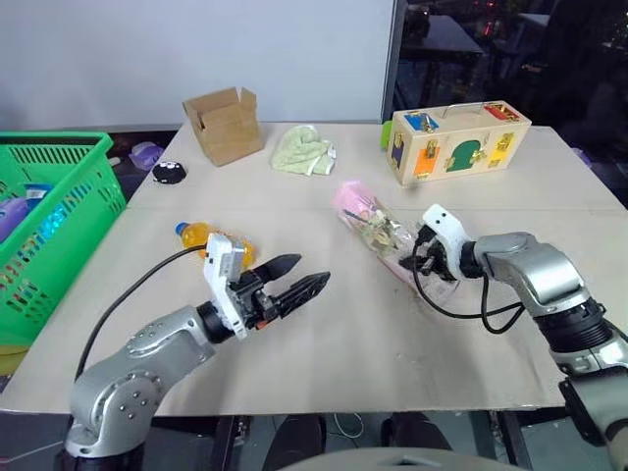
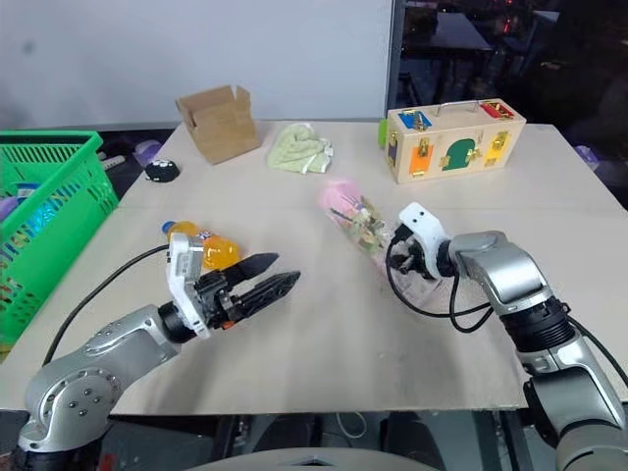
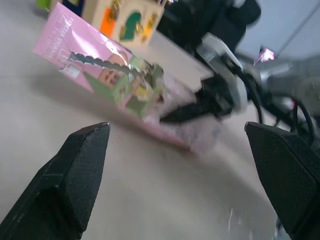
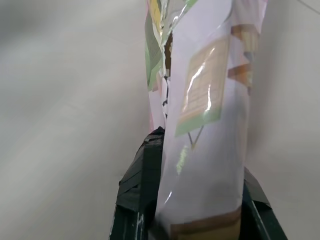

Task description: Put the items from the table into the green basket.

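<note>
The long pink carton (image 1: 365, 218) is tilted up on its edge on the beige table (image 1: 343, 363), right of centre. My right gripper (image 1: 418, 261) is shut on its near end; the right wrist view has the carton (image 4: 210, 115) pinched between the black fingers (image 4: 142, 175). A small orange soda bottle (image 1: 199, 235) lies on its side left of centre. My left gripper (image 1: 314, 271) hangs open and empty just in front of and right of the bottle, pointing toward the carton (image 3: 105, 70). The green basket (image 1: 74, 206) stands beyond the table's left edge.
An open cardboard box (image 1: 226, 123), a crumpled green cloth (image 1: 302, 149) and a wooden latch box (image 1: 459, 142) line the far side. A small black object (image 1: 169, 173) sits at the far left. The basket holds several items.
</note>
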`<state>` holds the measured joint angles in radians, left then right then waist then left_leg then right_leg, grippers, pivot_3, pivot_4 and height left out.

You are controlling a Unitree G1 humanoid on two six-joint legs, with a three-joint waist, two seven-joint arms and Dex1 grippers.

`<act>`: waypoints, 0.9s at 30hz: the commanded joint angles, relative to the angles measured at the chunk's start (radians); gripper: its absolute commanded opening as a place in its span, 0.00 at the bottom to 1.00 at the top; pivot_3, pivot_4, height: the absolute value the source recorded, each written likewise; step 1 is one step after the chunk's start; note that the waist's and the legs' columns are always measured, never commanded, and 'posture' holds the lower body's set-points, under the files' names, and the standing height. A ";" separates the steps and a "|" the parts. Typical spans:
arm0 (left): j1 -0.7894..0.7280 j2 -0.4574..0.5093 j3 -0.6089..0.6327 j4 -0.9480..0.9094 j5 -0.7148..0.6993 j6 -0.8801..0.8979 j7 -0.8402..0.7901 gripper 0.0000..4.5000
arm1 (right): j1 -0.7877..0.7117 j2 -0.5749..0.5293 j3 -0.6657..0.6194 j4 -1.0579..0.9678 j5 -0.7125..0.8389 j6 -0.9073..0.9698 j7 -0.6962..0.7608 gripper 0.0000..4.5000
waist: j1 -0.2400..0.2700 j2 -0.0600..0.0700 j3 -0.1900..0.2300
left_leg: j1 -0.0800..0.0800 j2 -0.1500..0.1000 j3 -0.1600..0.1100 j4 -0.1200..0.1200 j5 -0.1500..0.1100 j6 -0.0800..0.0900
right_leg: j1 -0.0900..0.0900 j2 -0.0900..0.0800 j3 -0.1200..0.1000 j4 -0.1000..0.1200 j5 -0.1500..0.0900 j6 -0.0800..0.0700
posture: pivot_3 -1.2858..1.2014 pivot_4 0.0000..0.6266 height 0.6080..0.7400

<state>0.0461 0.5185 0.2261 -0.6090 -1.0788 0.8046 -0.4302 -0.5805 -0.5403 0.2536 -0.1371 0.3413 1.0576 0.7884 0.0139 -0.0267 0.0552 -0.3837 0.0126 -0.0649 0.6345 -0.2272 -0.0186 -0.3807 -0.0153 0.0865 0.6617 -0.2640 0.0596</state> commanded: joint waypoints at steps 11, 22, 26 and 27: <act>-0.152 -0.138 -0.027 0.149 -0.149 0.022 0.124 1.00 | -0.075 0.120 -0.103 -0.161 0.283 0.048 0.080 0.06 | 0.002 0.000 0.000 | 0.000 -0.001 0.000 0.001 0.000 0.000 | 0.001 0.000 0.000 0.000 0.000 0.000 | 0.56 0.00 1.00; -0.248 -0.190 -0.075 0.204 -0.138 0.007 0.027 0.56 | -0.087 0.129 -0.087 -0.167 0.389 0.099 0.099 0.44 | -0.001 0.001 0.000 | 0.000 -0.001 -0.002 0.000 0.000 0.000 | 0.001 0.000 -0.002 -0.001 0.000 0.000 | 0.55 0.00 1.00; -0.272 -0.198 -0.061 0.218 -0.134 -0.006 0.024 0.24 | -0.071 0.110 -0.090 -0.187 0.385 0.075 0.087 0.81 | -0.001 0.001 0.000 | -0.001 -0.002 -0.002 0.001 0.000 0.000 | 0.001 0.000 -0.002 -0.001 0.000 0.000 | 0.55 0.00 1.00; -0.277 -0.196 -0.055 0.219 -0.132 -0.009 0.024 0.19 | -0.064 0.108 -0.093 -0.192 0.368 0.052 0.071 0.87 | -0.001 0.001 0.000 | -0.001 -0.002 -0.002 0.001 0.000 0.000 | 0.001 0.000 -0.002 -0.001 0.000 0.000 | 0.55 0.00 1.00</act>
<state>-0.1992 0.3230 0.1565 -0.3786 -1.2078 0.8251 -0.3981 -0.6382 -0.4296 0.1789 -0.2819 0.7046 1.1429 0.8649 0.0126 -0.0261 0.0557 -0.3846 0.0108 -0.0668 0.6351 -0.2270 -0.0188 -0.3799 -0.0157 0.0849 0.6604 -0.2641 0.0596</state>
